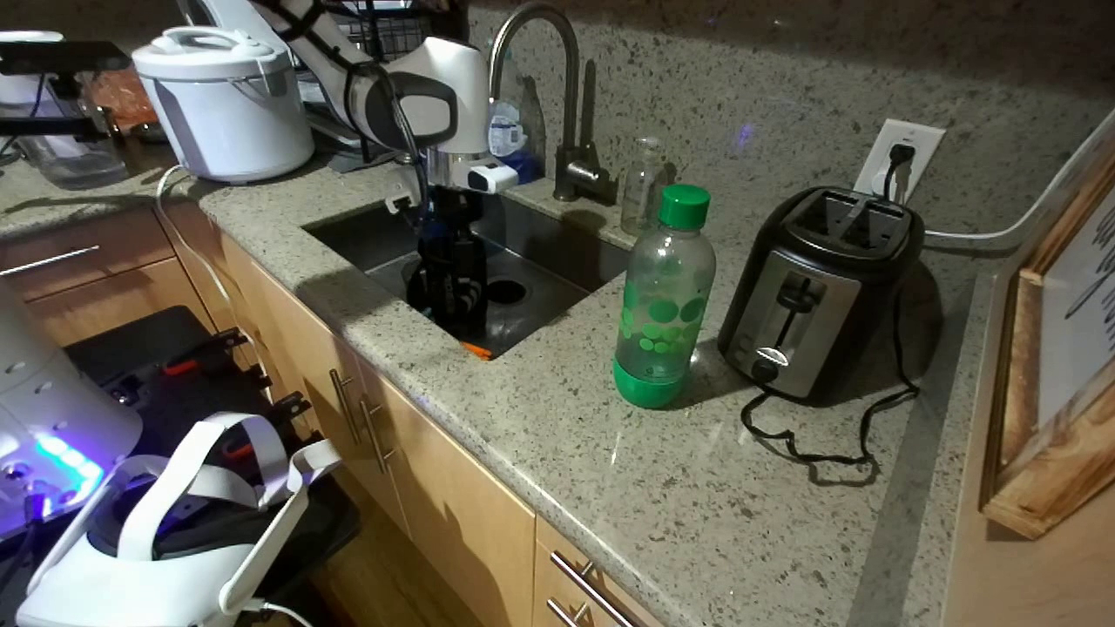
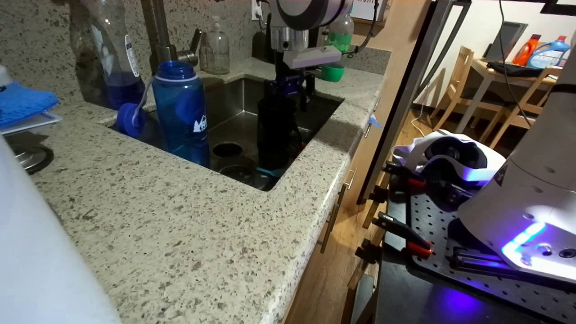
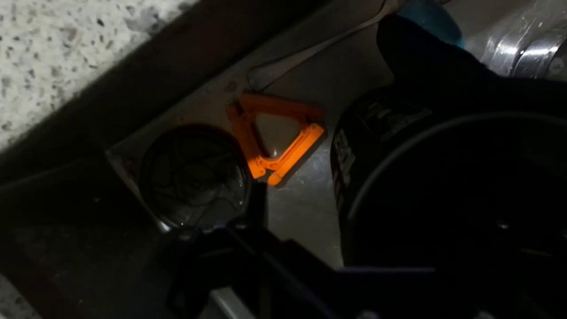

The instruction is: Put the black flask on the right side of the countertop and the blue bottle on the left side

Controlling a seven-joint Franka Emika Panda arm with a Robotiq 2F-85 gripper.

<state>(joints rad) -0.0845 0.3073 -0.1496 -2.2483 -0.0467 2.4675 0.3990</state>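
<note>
The black flask [image 1: 449, 283] stands in the steel sink, also in an exterior view [image 2: 273, 135]; its open rim shows on the right of the wrist view [image 3: 350, 186]. My gripper [image 1: 449, 209] is just above the flask and overlaps its top, also in an exterior view [image 2: 288, 92]. It looks open; one dark finger [image 3: 258, 204] stands apart from the flask's wall, the other is lost in the dark. The blue bottle [image 2: 180, 112] stands upright at the sink's corner, its cap off and hanging. It is out of sight in the wrist view. The granite countertop [image 1: 557, 418] surrounds the sink.
A green bottle [image 1: 664, 305] and a toaster [image 1: 819, 305] with a loose cord stand on the counter. The faucet [image 1: 571, 113], a glass bottle [image 2: 216, 49] and a soap bottle [image 2: 119, 67] line the backsplash. An orange triangular piece [image 3: 292, 155] and a round lid [image 3: 195, 177] lie in the sink.
</note>
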